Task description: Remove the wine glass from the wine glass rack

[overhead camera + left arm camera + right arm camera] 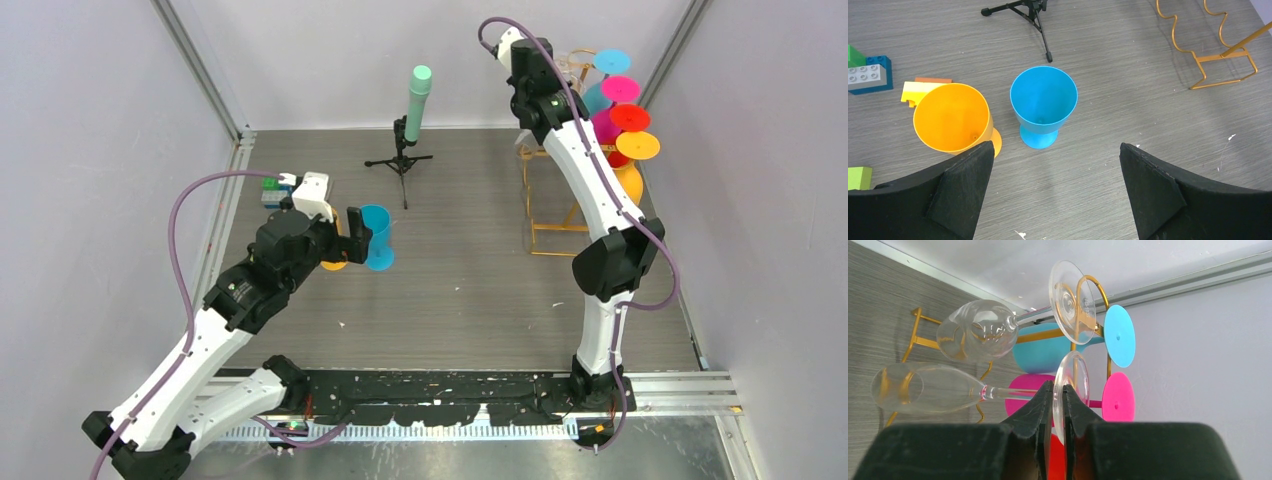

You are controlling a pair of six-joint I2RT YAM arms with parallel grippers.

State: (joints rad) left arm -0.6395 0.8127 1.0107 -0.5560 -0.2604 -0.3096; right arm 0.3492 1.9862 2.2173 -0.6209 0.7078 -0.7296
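The gold wine glass rack (1045,335) carries the lower clear wine glass (928,388), its stem lying level and pointing away from the rack's hooks. The right gripper (1058,390), up against the rack, seems pinched on the glass's foot. The left gripper (1055,147), well away from the rack, gapes empty.

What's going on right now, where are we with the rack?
The right gripper is up at the gold wine glass rack, shut on the round foot of a clear wine glass, which is not yet off the rack. The left gripper hangs open above a blue goblet and an orange goblet standing on the table.
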